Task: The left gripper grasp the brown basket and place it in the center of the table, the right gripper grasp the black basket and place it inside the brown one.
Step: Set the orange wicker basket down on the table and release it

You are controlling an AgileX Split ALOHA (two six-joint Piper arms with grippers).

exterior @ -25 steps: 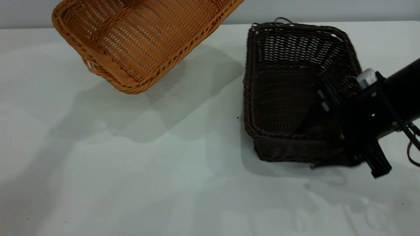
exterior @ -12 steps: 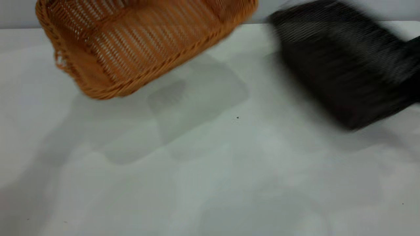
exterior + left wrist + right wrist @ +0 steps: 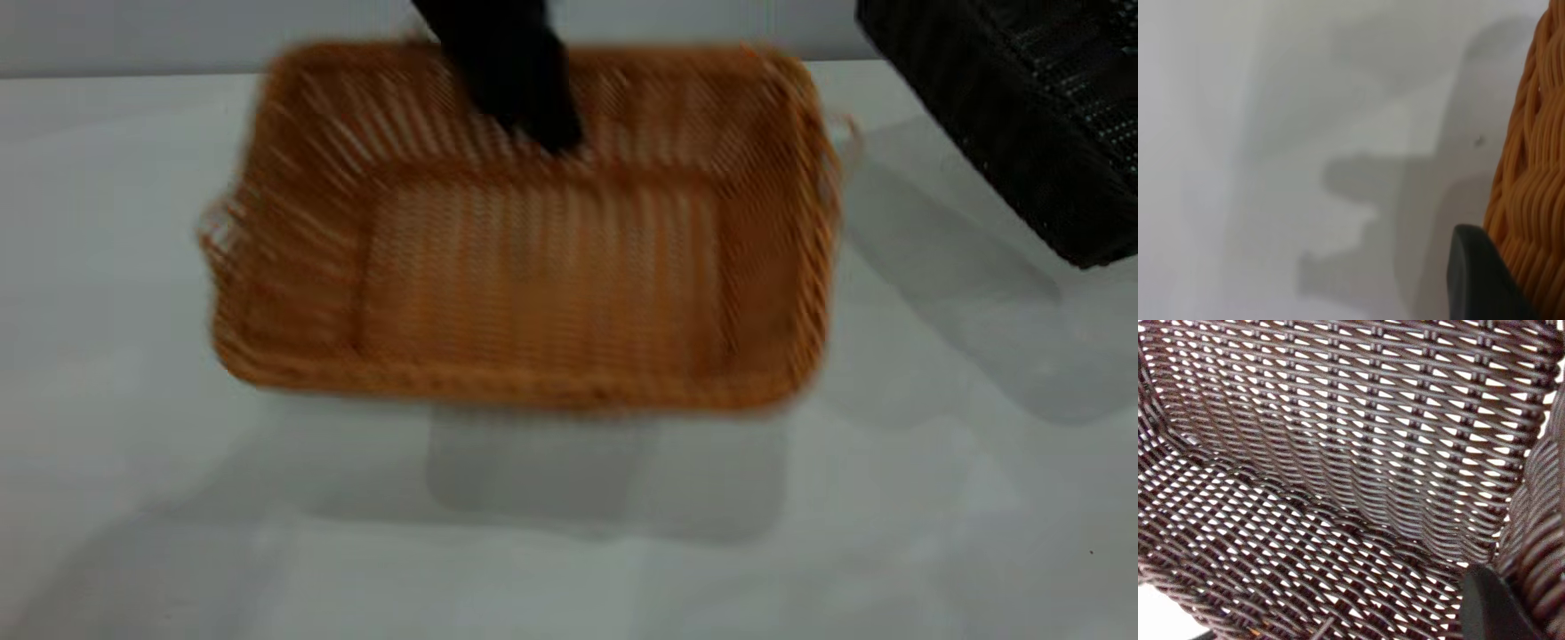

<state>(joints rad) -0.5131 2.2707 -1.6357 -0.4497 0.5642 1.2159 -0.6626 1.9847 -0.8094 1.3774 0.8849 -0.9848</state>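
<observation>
The brown basket (image 3: pixel 533 276) is over the middle of the table (image 3: pixel 133 222), opening up, blurred by motion. My left gripper (image 3: pixel 533 116) is shut on its far rim. In the left wrist view one black finger (image 3: pixel 1478 280) lies against the basket's orange outer wall (image 3: pixel 1531 187). The black basket (image 3: pixel 1022 116) hangs tilted in the air at the far right, partly out of view. My right gripper is out of the exterior view; in the right wrist view one finger (image 3: pixel 1491 607) sits inside the black basket (image 3: pixel 1338 467) against its wall, shut on it.
The white table stretches wide around the brown basket, with the baskets' shadows on it. A grey wall runs along the table's far edge.
The brown basket has swung from the far left to the middle of the table and levelled out. The black basket has been lifted off the table and carried up to the far right.
</observation>
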